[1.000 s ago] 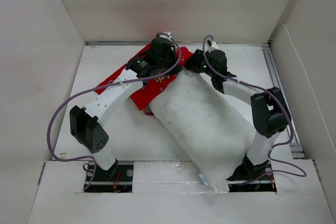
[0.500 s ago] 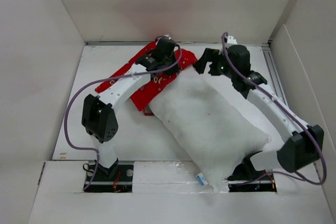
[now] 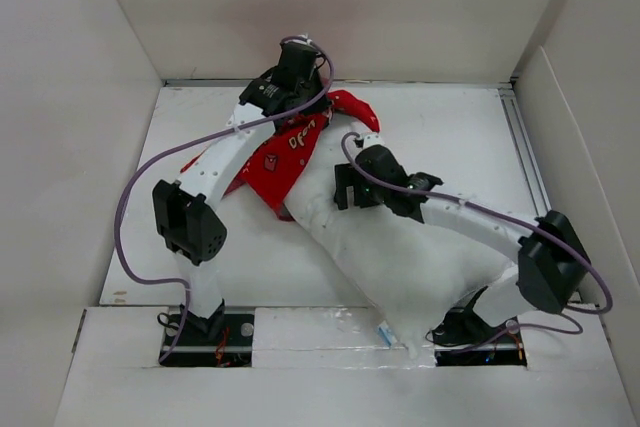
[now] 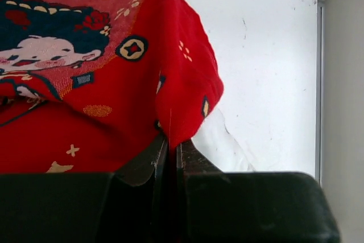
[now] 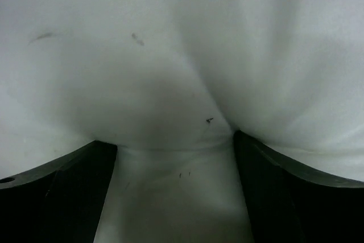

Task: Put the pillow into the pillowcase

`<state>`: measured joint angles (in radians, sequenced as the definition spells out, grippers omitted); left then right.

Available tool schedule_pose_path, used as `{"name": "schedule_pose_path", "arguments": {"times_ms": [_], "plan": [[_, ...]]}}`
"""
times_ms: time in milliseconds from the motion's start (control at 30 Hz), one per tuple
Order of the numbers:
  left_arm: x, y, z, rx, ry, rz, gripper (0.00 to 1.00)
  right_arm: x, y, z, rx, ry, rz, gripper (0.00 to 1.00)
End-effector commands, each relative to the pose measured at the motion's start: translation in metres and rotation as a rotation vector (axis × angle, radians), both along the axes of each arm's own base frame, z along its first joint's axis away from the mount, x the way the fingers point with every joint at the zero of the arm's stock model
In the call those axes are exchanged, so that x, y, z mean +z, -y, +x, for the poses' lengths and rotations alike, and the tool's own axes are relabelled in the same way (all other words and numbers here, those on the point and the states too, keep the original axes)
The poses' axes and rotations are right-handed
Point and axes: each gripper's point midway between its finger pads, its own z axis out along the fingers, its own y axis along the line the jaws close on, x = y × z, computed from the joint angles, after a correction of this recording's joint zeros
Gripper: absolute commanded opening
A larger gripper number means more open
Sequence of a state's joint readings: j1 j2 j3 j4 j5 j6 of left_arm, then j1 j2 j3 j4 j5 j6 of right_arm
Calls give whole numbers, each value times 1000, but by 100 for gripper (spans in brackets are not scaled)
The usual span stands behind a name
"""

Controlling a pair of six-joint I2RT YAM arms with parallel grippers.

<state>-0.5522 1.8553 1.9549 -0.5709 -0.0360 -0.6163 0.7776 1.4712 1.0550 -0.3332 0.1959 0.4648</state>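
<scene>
The left gripper (image 4: 169,143) has its fingers clamped together on a thin fold of the pillowcase (image 4: 114,78), whose red cloth spreads ahead of the fingertips. The bite looks shallow, so drag from the pillow could strip the fold out of the fingers. The right gripper (image 5: 173,140) has its fingers spread wide, with the pillow (image 5: 182,55) bulging between and ahead of them, unpinched. A push from here may buckle the soft filling or slide off it.

A white table (image 3: 450,117) sits enclosed by plain white wall panels (image 3: 340,7) at back, left and right. A metal rail (image 3: 530,172) runs along its right edge.
</scene>
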Motion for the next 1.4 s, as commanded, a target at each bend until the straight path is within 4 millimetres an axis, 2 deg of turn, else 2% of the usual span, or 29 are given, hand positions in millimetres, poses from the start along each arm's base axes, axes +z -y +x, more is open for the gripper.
{"name": "schedule_pose_path", "arguments": {"times_ms": [0, 67, 100, 167, 267, 300, 333, 433, 467, 500, 533, 600, 633, 700, 733, 767, 800, 833, 867, 900, 967, 1033, 1100, 1200, 1233, 1267, 1300, 1333, 1367], "plan": [[31, -8, -11, -38, 68, -7, 0, -38, -10, 16, -27, -22, -40, 86], [17, -5, -16, -64, 37, -9, 0, -48, -46, 12, 107, -52, 43, 53], [16, -1, -19, -86, 39, -27, 0, -39, -59, 13, 144, -35, 102, 1], [-5, -1, -26, -103, -5, -16, 0, -14, -74, 21, 174, 30, 185, 0], [-13, 5, -39, -148, -11, 2, 0, 65, -62, 38, 140, 201, 299, 0], [-17, 6, -43, -151, -18, 27, 0, 113, -54, 41, 133, 291, 354, 0], [-15, 14, -54, -187, -24, 44, 0, 136, -43, 47, 110, 346, 370, 0], [11, 16, -66, -232, 8, 33, 0, 228, 8, 62, 21, 547, 439, 0], [32, 36, -89, -331, 39, -36, 0, 272, 42, 73, -43, 629, 437, 0], [61, 40, -100, -345, 98, -60, 0, 276, 52, 77, -57, 641, 408, 0], [62, 40, -100, -346, 99, -60, 0, 283, 52, 76, -57, 653, 414, 0], [92, 62, -127, -411, 158, -73, 0, 279, 54, 80, -59, 644, 408, 0], [123, 68, -137, -442, 210, -119, 0, 274, 49, 82, -41, 632, 408, 0], [139, 75, -144, -459, 207, -196, 0, 246, 44, 89, -54, 580, 412, 0], [153, 80, -145, -446, 221, -269, 0, 220, 40, 94, -65, 560, 432, 0], [153, 80, -145, -445, 221, -270, 0, 220, 40, 94, -65, 560, 433, 0], [174, 85, -153, -460, 243, -374, 0, 211, 33, 94, -58, 548, 442, 0], [156, 90, -153, -453, 195, -401, 0, 203, 29, 96, -70, 542, 433, 0], [156, 93, -155, -452, 187, -453, 0, 196, 29, 100, -82, 531, 420, 0], [163, 92, -161, -455, 191, -508, 0, 175, 24, 105, -84, 493, 394, 0], [156, 100, -159, -438, 159, -587, 0, 159, 27, 112, -126, 479, 381, 0], [147, 105, -155, -423, 129, -604, 0, 153, 31, 114, -168, 473, 397, 0], [123, 108, -148, -393, 85, -580, 0, 146, 34, 120, -163, 478, 408, 0], [71, 93, -102, -280, 39, -504, 0, 116, 27, 125, -149, 413, 387, 0], [57, 81, -81, -253, 54, -461, 0, 96, 30, 127, -160, 380, 363, 0], [22, 82, -68, -247, -9, -400, 0, 87, 30, 127, -166, 360, 359, 0], [20, 82, -56, -257, 6, -362, 0, 84, 37, 130, -180, 366, 358, 0], [3, 82, -50, -259, -22, -297, 0, 69, 40, 128, -182, 338, 356, 0], [-36, 83, -37, -266, -62, -182, 0, 65, 41, 127, -179, 328, 368, 2]]}}
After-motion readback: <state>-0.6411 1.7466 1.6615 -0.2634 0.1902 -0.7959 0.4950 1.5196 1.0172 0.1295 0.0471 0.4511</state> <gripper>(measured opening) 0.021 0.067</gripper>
